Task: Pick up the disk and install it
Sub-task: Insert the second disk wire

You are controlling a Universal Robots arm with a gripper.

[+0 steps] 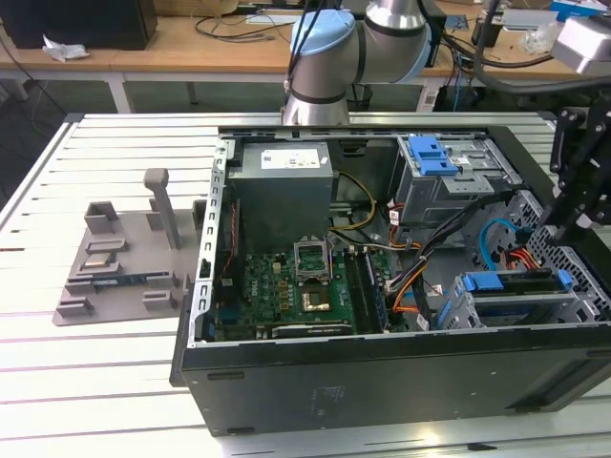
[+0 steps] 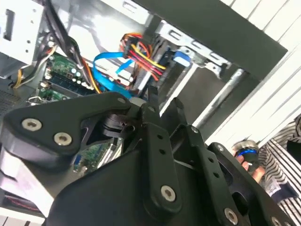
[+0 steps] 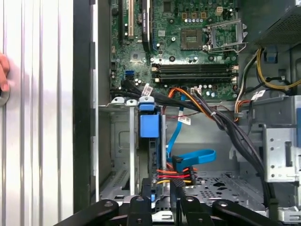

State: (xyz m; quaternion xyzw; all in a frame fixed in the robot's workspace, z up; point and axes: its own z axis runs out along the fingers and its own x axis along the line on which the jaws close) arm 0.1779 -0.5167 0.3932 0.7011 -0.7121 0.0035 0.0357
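The disk, a silver drive framed by blue rails, lies in the drive cage at the front corner of the open computer case, on the exterior view's right. In the first wrist view the disk stands edge-on in that cage, blue rail up. My gripper hangs just above and beside the cage. Its black fingertips stand a small gap apart in both wrist views, gripper and gripper, with metal parts of the cage and case seen between them. It touches nothing.
Orange, red and blue cables run beside the cage. The motherboard, a grey metal box and a blue latch piece sit inside the case. A grey fixture lies on the slatted table. A person's hand and striped sleeve are near the case.
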